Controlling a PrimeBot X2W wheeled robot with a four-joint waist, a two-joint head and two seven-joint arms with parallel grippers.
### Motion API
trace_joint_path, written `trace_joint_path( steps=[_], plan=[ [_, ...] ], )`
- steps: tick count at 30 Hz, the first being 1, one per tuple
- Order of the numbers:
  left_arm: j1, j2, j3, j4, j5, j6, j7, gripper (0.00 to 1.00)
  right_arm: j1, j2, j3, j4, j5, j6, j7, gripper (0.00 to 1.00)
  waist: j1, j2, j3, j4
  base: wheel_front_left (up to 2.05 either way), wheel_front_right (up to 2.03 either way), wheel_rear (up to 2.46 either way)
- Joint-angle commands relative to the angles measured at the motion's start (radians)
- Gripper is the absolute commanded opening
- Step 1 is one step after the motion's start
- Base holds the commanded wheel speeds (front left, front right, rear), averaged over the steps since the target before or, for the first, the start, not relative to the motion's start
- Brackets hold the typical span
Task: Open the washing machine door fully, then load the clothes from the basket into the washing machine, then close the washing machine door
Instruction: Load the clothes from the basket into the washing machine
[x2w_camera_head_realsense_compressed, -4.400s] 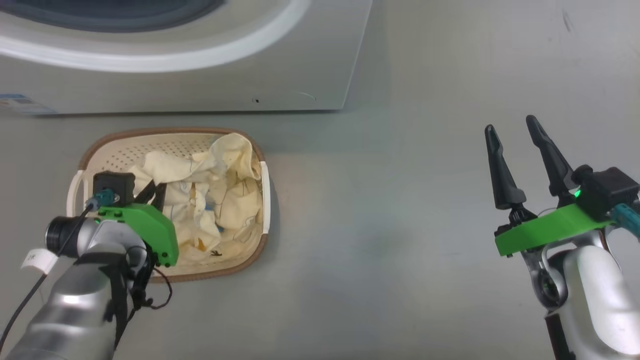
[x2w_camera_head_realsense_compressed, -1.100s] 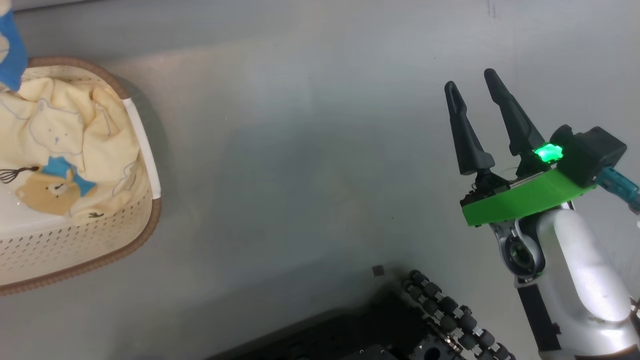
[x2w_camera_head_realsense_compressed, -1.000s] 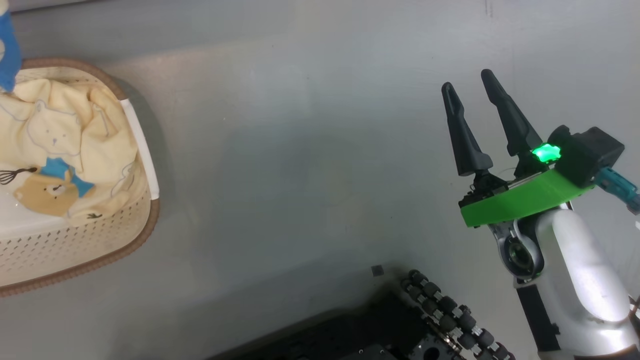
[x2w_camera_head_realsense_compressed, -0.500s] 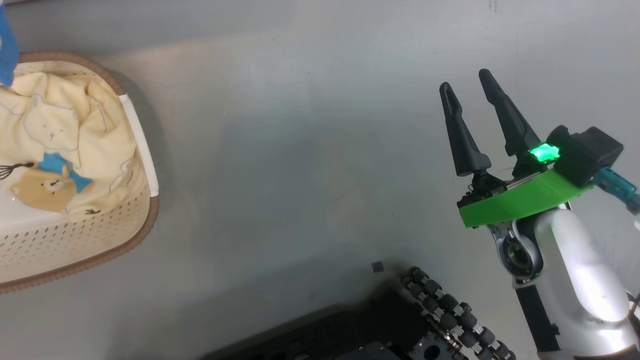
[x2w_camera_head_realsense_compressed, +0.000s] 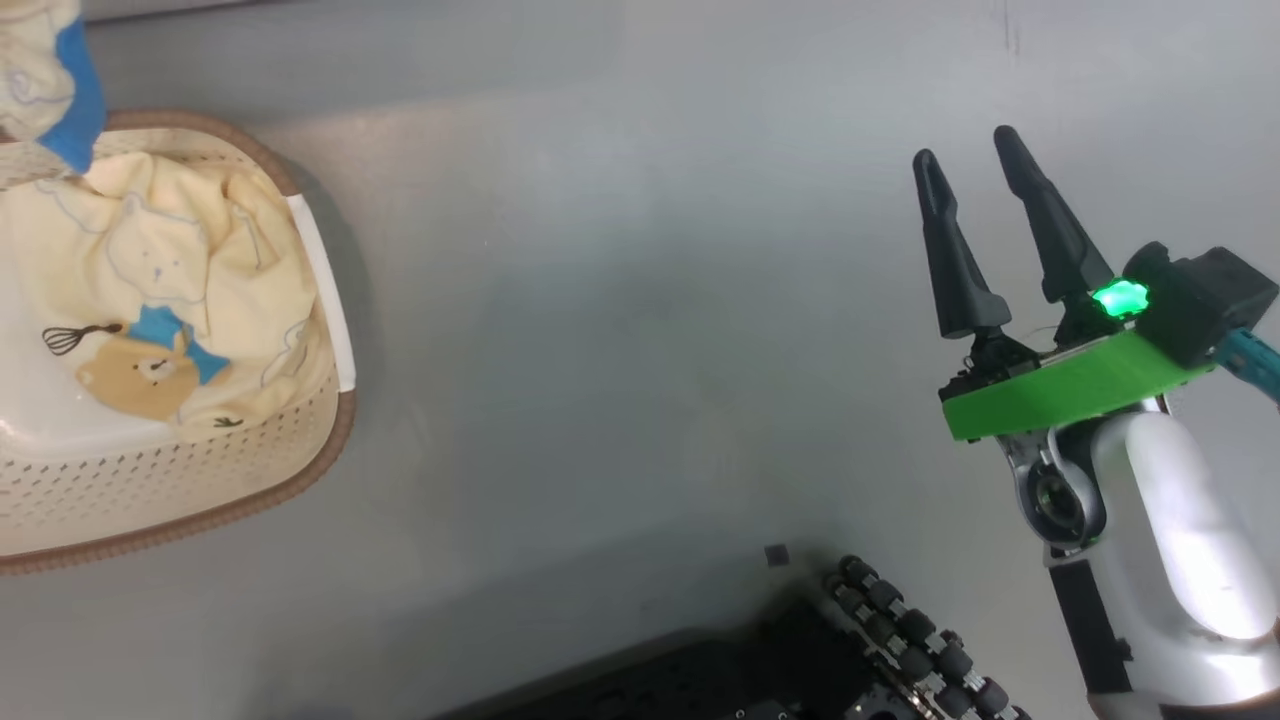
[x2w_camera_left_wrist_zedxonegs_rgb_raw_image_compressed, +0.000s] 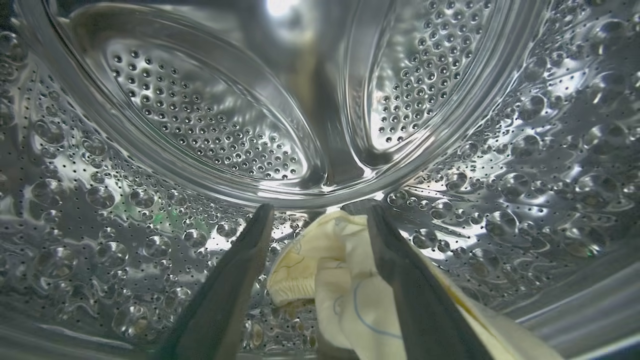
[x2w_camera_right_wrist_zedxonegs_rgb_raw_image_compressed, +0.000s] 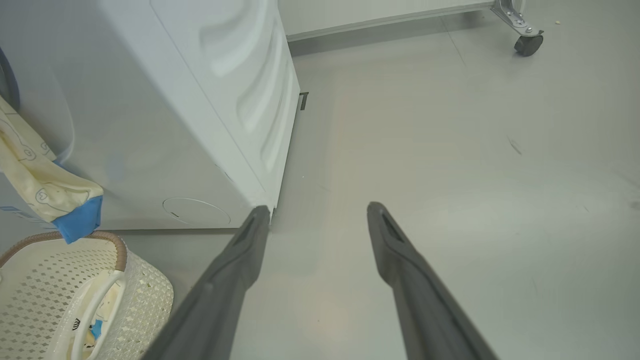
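Left gripper (x2w_camera_left_wrist_zedxonegs_rgb_raw_image_compressed: 320, 210) is inside the steel drum (x2w_camera_left_wrist_zedxonegs_rgb_raw_image_compressed: 200, 125), fingers spread wide and pinching nothing. A cream-yellow garment (x2w_camera_left_wrist_zedxonegs_rgb_raw_image_compressed: 345, 270) lies on the drum floor between the two fingers. It runs past the finger on that view's right toward the lower right corner, and I can't tell whether it touches that finger. Right gripper (x2w_camera_head_realsense_compressed: 963, 144) hangs over bare grey floor (x2w_camera_head_realsense_compressed: 620, 300), well apart from everything, jaws spread and empty, green light lit on its mount. In the right wrist view the white washing machine (x2w_camera_right_wrist_zedxonegs_rgb_raw_image_compressed: 200, 100) stands up-left of the fingers, with a round service flap (x2w_camera_right_wrist_zedxonegs_rgb_raw_image_compressed: 195, 211) low on its front. The other end of the garment (x2w_camera_right_wrist_zedxonegs_rgb_raw_image_compressed: 35, 185) in the drum, with a blue cuff, hangs down the machine's front. The cuff is just above the basket (x2w_camera_right_wrist_zedxonegs_rgb_raw_image_compressed: 145, 295), which sits on the floor close in front of the machine. In the head view the same blue-cuffed piece (x2w_camera_head_realsense_compressed: 50, 60) dangles at the top left over the basket's far rim. More clothes (x2w_camera_head_realsense_compressed: 170, 260) with a bear print lie bunched in the basket (x2w_camera_head_realsense_compressed: 200, 500), piled toward its right side. Part of the white basket bottom is bare. The robot's black wheeled base (x2w_camera_head_realsense_compressed: 800, 670) is at the bottom edge. A caster (x2w_camera_right_wrist_zedxonegs_rgb_raw_image_compressed: 527, 44) on a metal frame is at the top right of the right wrist view.
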Motion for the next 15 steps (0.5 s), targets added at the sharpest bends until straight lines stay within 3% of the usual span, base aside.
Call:
trace_joint_path(
  steps=[1, 15],
  plan=[
    [0.021, 0.027, -0.006, -0.024, -0.022, 0.001, -0.016, 1.00, 0.018, 0.001, -0.003, -0.019, -0.016, 0.003, -0.006, 1.00, 0.0000, 0.0000, -0.040, 0.019, 0.00, 0.00, 0.00],
    [0.383, -0.041, -0.165, -0.100, -0.159, 0.001, -0.075, 1.00, 0.084, 0.001, -0.074, 0.006, -0.114, 0.003, -0.006, 1.00, 0.0000, 0.0000, -0.328, 0.146, 0.00, 0.00, 0.00]
  ],
)
